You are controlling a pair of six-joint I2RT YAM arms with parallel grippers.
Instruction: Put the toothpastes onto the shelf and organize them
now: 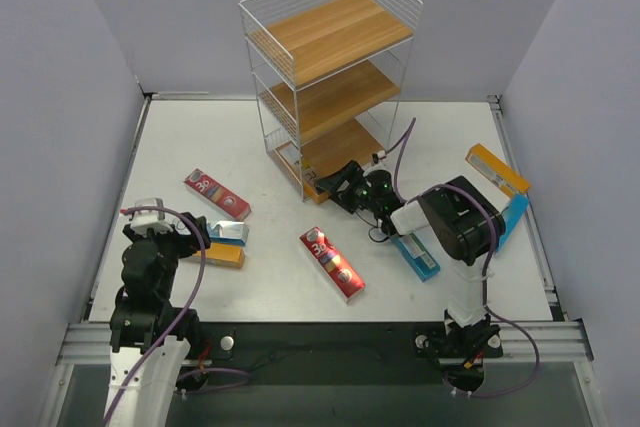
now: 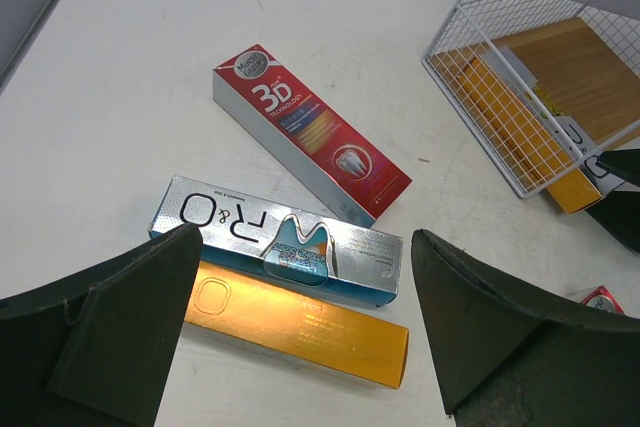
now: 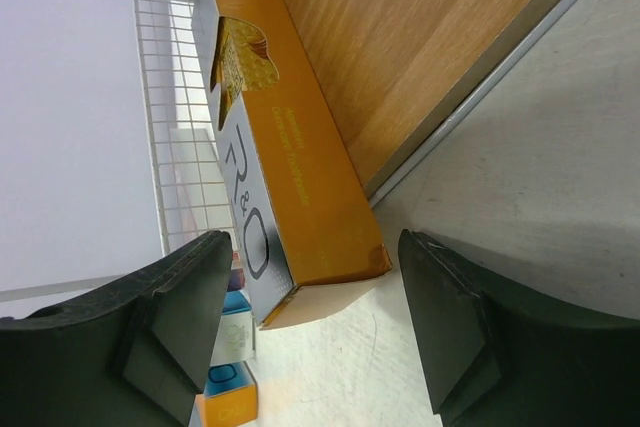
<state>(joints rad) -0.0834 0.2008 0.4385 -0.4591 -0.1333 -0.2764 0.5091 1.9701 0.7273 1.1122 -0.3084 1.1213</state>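
The shelf (image 1: 330,37) stands at the back of the table. An orange toothpaste carton (image 3: 290,167) lies on its bottom board (image 3: 420,37), with its near end poking out over the table. My right gripper (image 1: 338,181) is open, and its fingers (image 3: 190,287) flank that end without touching it. My left gripper (image 2: 305,267) hovers wide open over a teal-and-silver carton (image 2: 285,242) and an orange carton (image 2: 300,322) lying side by side. Beyond them lies a red 3D carton (image 2: 310,137).
A second red carton (image 1: 332,262) lies at the table's middle front. A teal carton (image 1: 415,255) sits under my right arm. An orange carton (image 1: 497,169) and a teal one (image 1: 515,217) rest by the right wall. The upper two shelf boards hold nothing.
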